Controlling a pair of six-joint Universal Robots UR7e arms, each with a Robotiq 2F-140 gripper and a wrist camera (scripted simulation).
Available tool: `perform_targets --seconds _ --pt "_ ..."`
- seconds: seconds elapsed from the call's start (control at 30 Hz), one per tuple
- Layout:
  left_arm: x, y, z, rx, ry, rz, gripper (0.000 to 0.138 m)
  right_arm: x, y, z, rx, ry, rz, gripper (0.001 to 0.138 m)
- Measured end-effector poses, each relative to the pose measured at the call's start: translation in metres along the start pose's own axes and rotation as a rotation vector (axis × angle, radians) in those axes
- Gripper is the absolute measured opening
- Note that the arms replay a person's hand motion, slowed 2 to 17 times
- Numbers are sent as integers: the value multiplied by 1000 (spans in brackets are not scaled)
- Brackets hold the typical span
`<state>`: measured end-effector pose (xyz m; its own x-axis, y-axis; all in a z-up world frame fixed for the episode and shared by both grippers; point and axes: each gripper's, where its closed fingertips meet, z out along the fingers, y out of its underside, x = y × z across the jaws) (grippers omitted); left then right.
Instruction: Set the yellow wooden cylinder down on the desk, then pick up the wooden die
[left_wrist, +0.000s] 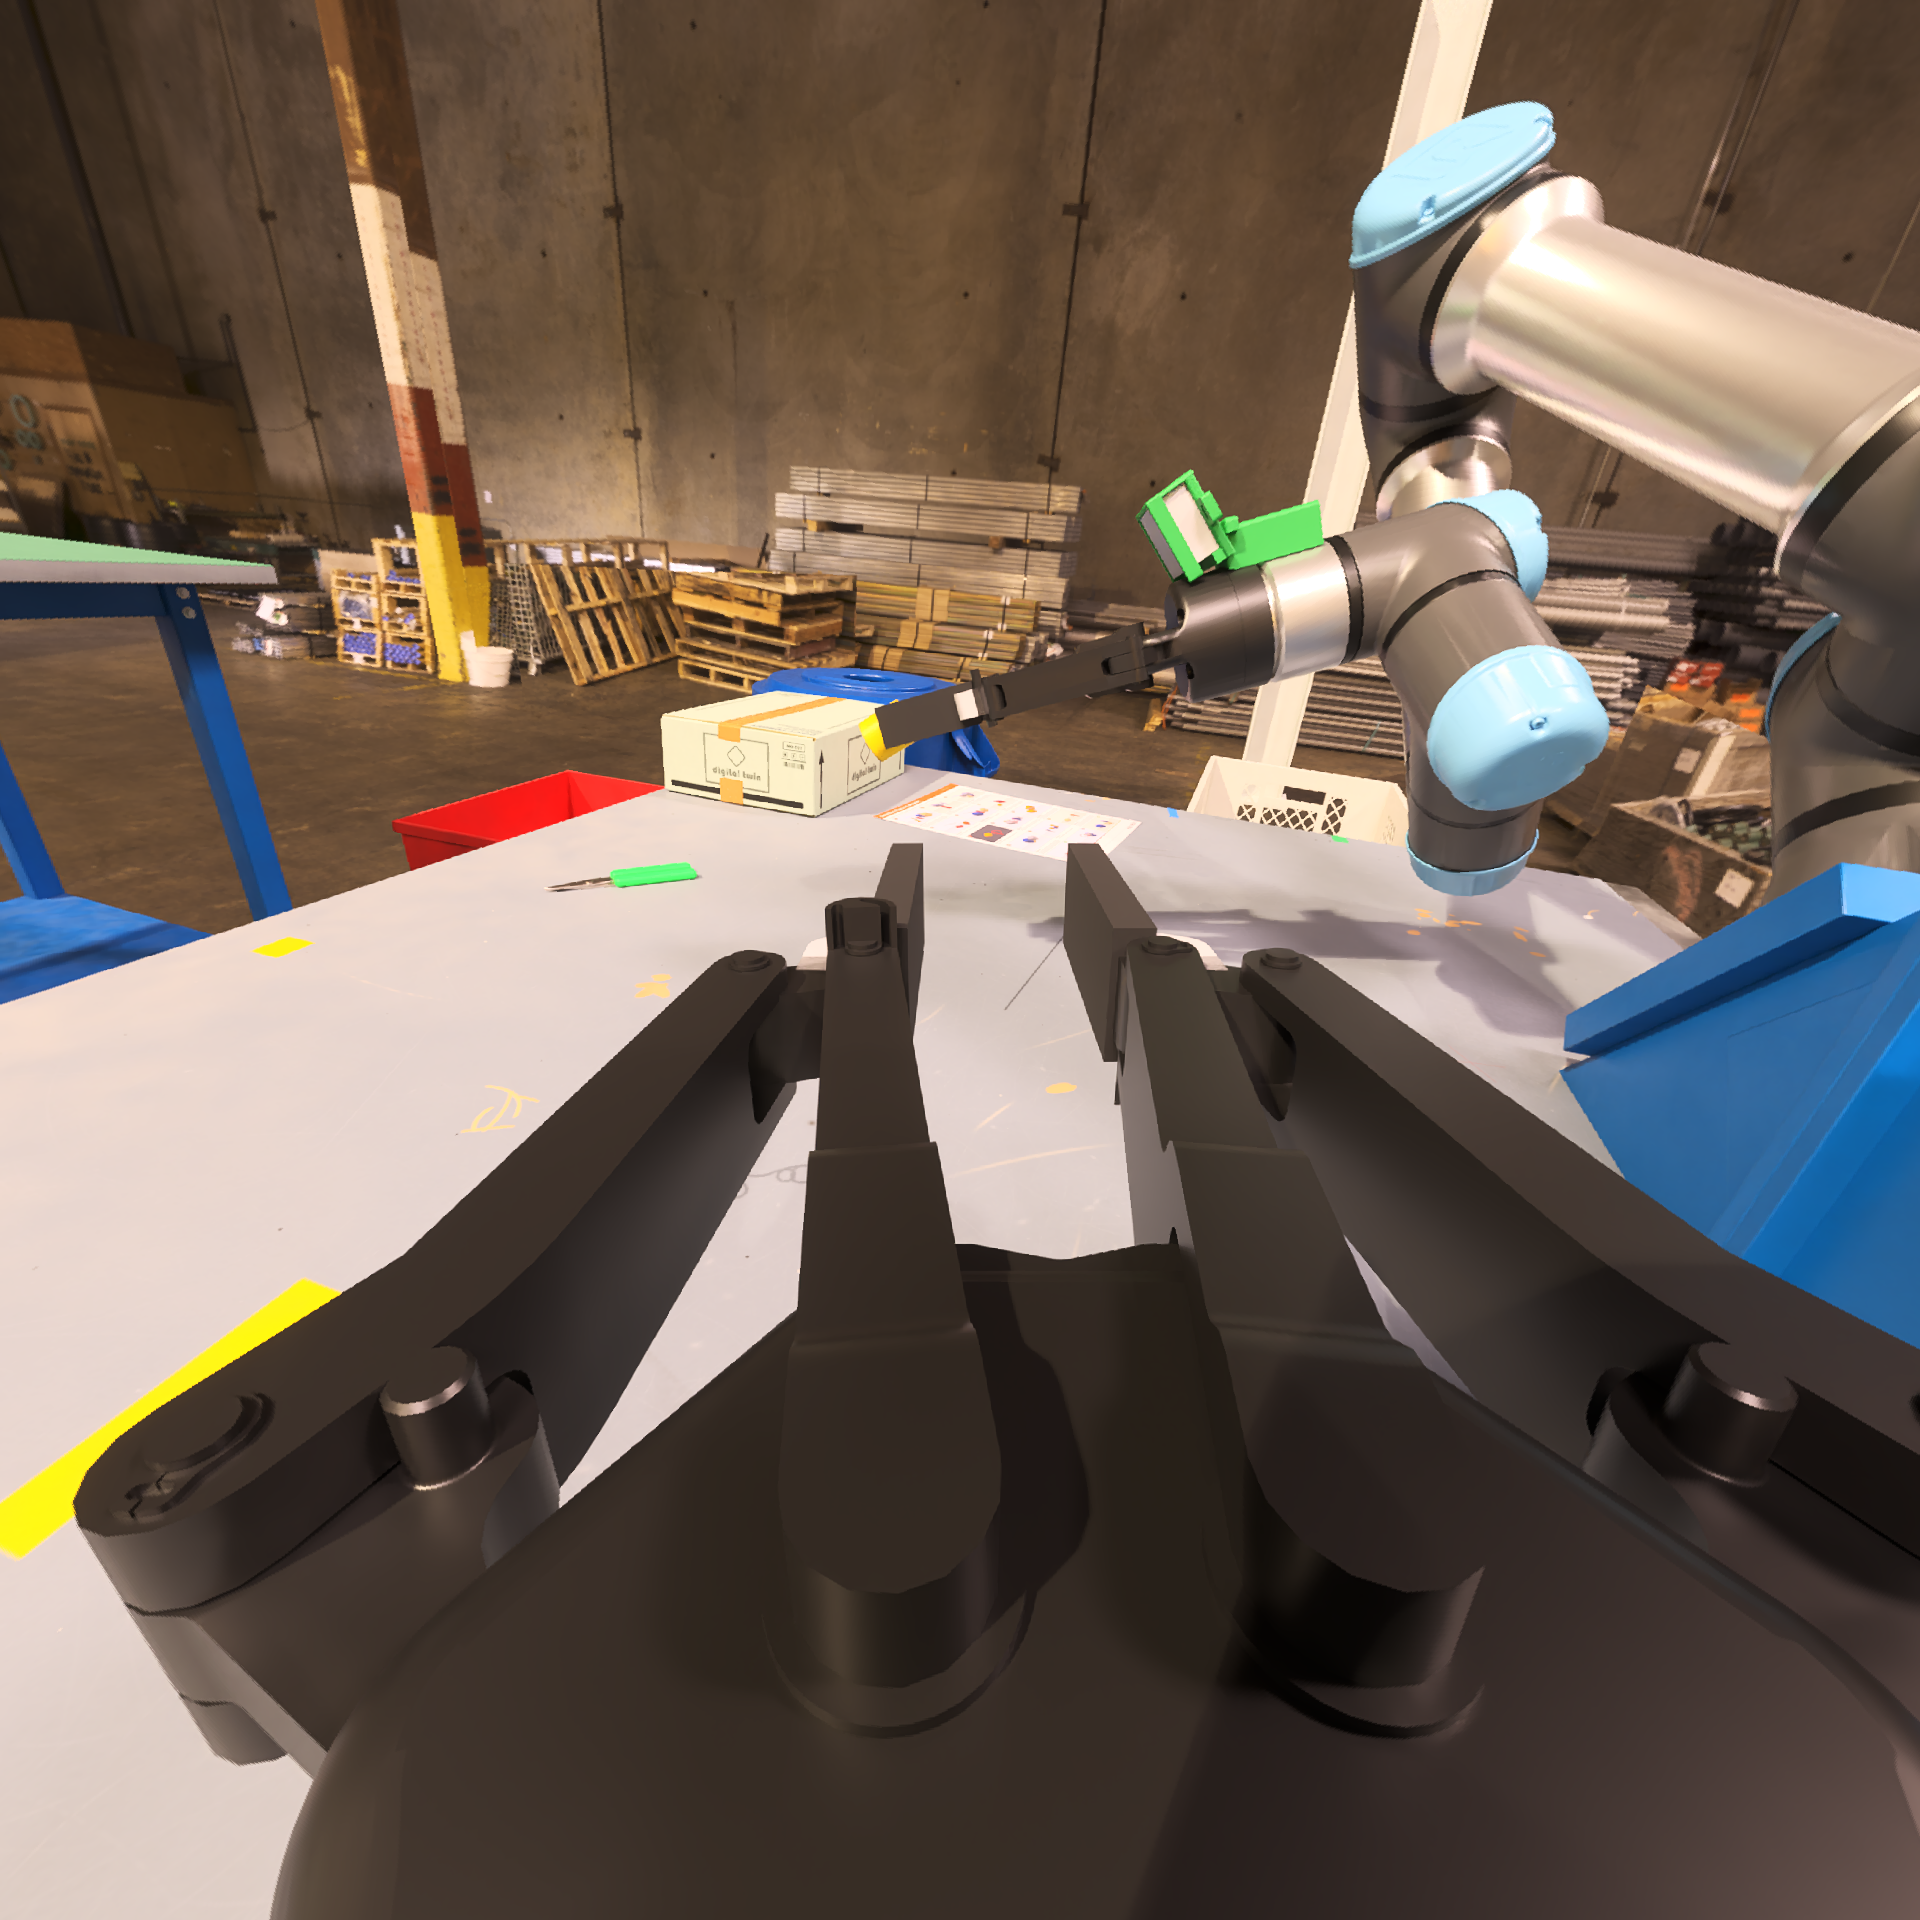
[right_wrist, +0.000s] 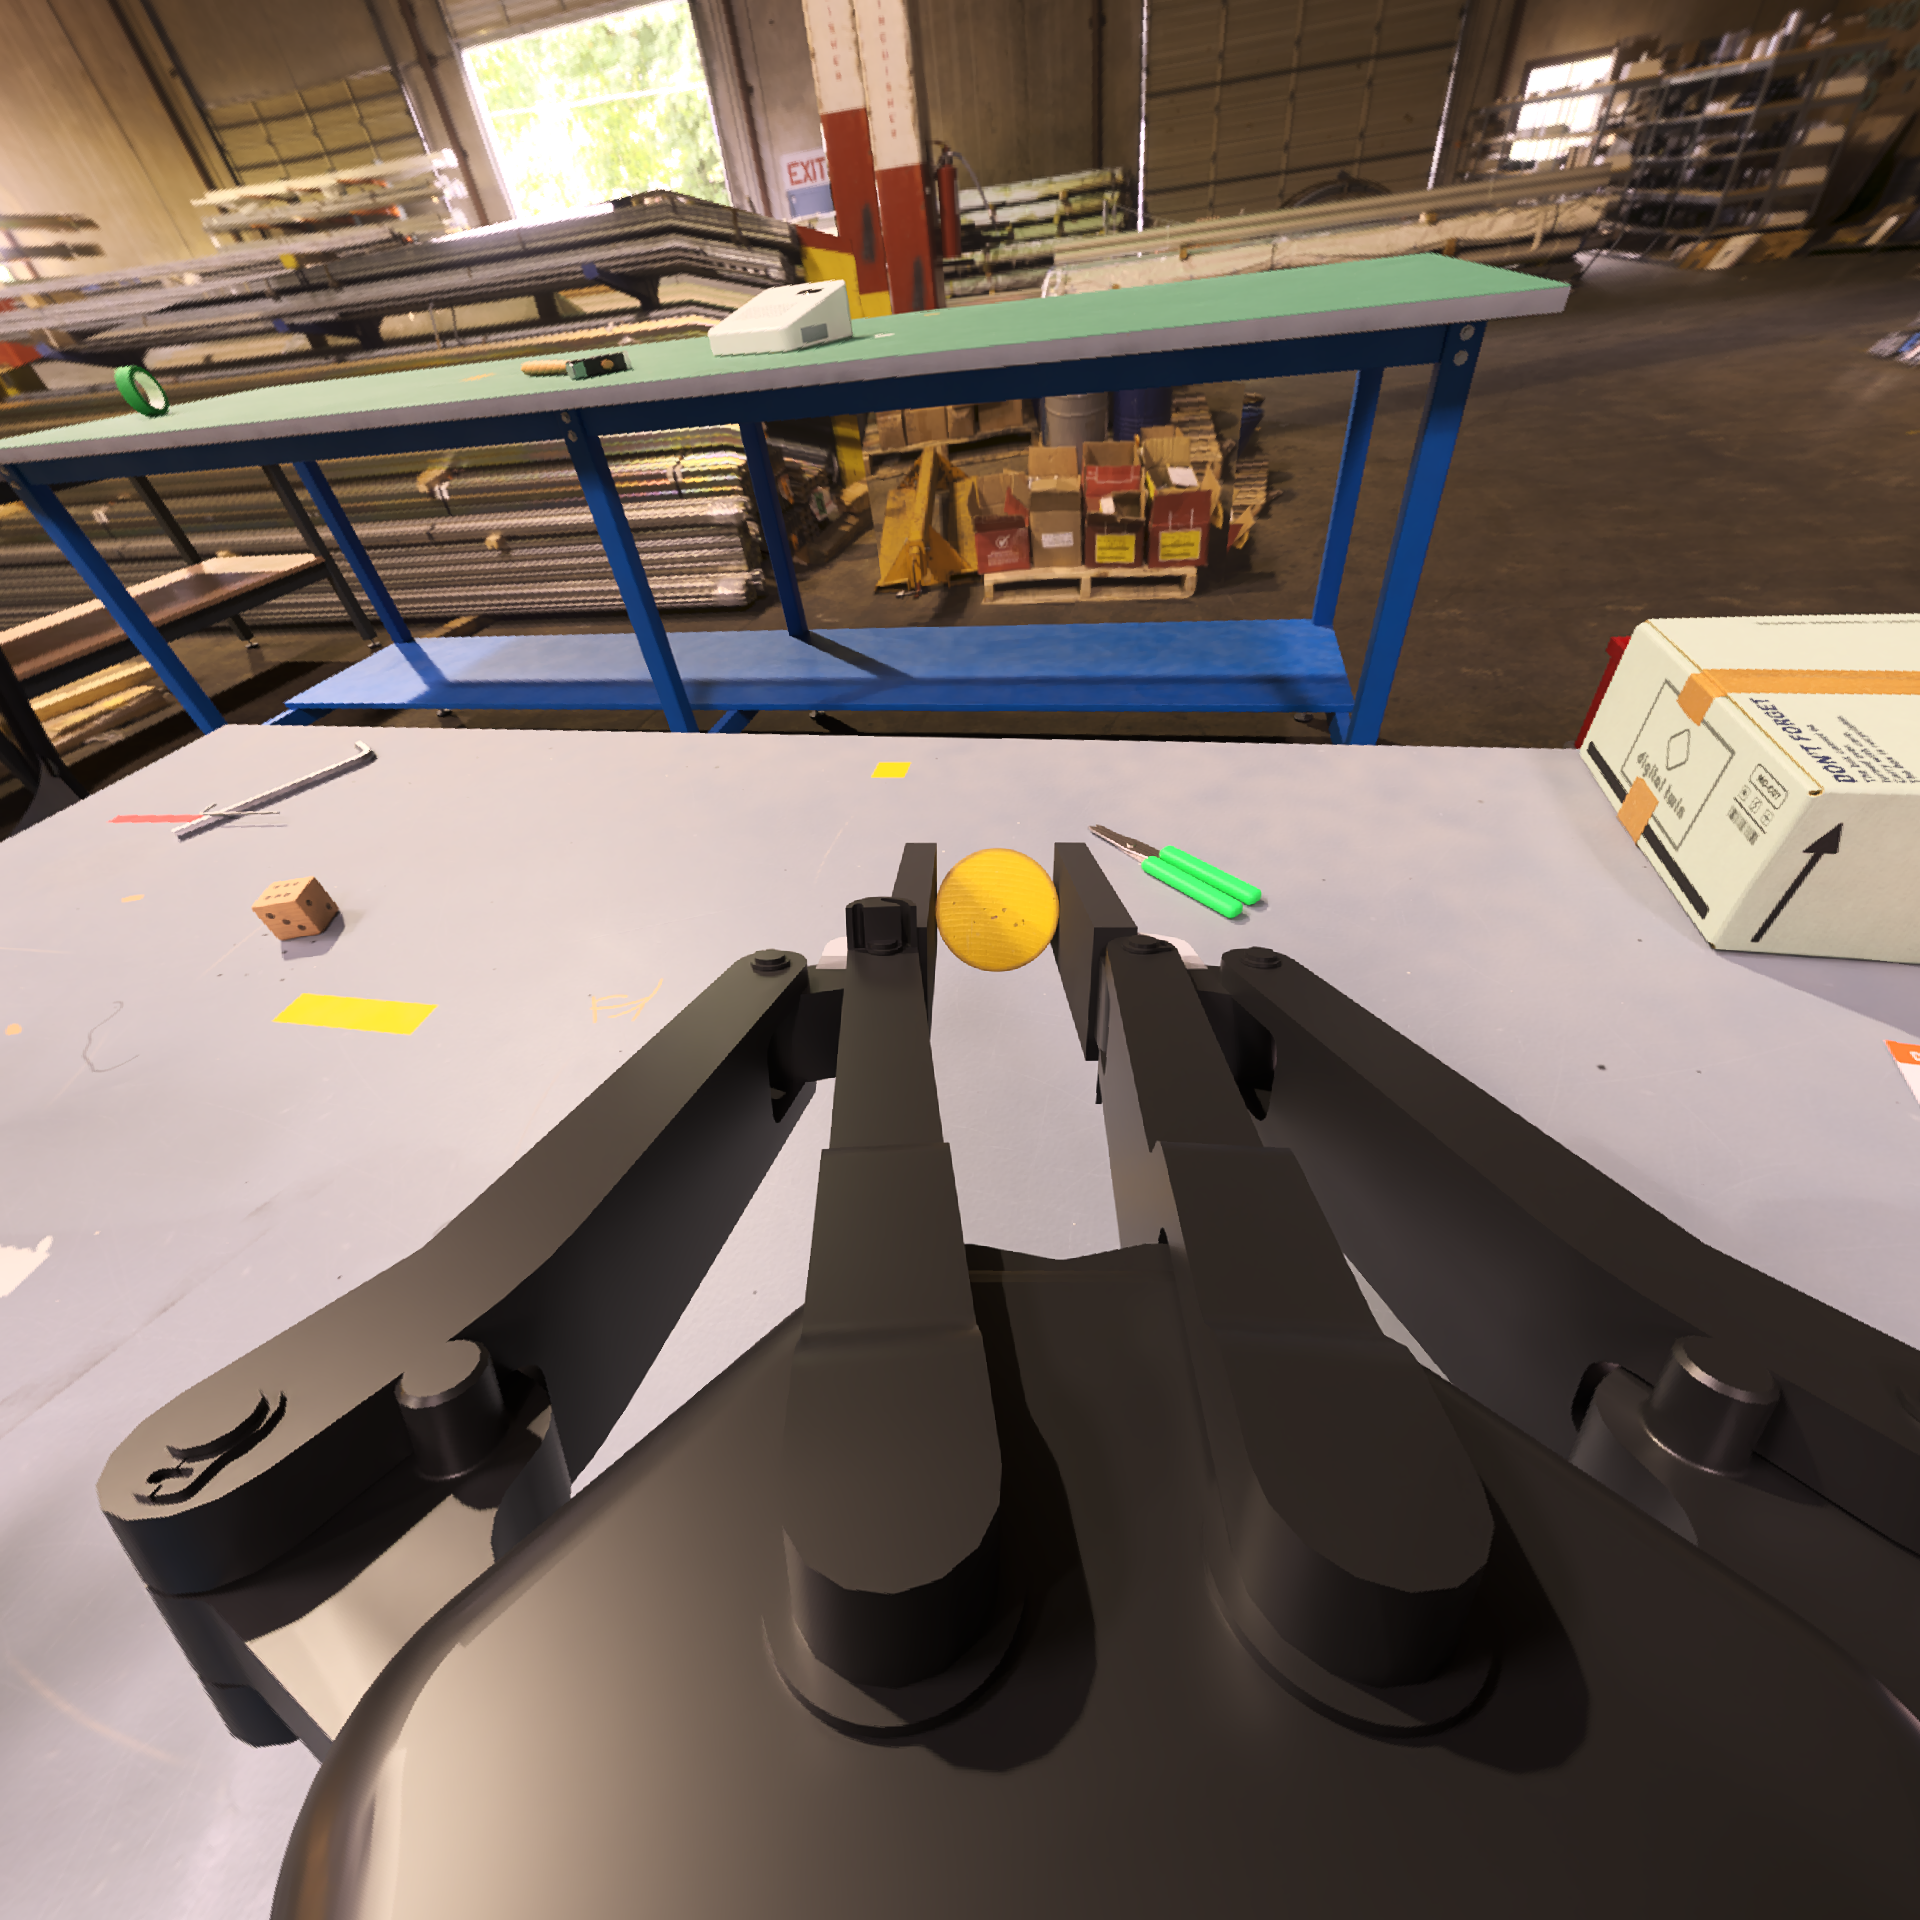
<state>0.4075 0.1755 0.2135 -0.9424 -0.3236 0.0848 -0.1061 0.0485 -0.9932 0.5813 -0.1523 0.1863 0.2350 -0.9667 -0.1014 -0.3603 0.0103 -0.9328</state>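
My right gripper is shut on the yellow wooden cylinder, whose round end face shows between the fingertips, held above the grey desk. In the left wrist view the same gripper holds the cylinder in the air over the desk's far side. The wooden die lies on the desk to the left of my right gripper, apart from it. My left gripper is open and empty, low over the desk.
A green-handled tool lies just right of the cylinder. A cardboard box stands at the right. A hex key lies far left. A blue bin, a printed sheet and a red bin show in the left wrist view.
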Motion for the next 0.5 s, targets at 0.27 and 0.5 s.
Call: perform_targets --seconds 0.27,0.5 --pt "2 5 3 -26 6 14 37 17 9 7 -32 68 -6 30" --pt "5 9 5 -51 18 23 37 28 15 14 -57 124 -20 30"
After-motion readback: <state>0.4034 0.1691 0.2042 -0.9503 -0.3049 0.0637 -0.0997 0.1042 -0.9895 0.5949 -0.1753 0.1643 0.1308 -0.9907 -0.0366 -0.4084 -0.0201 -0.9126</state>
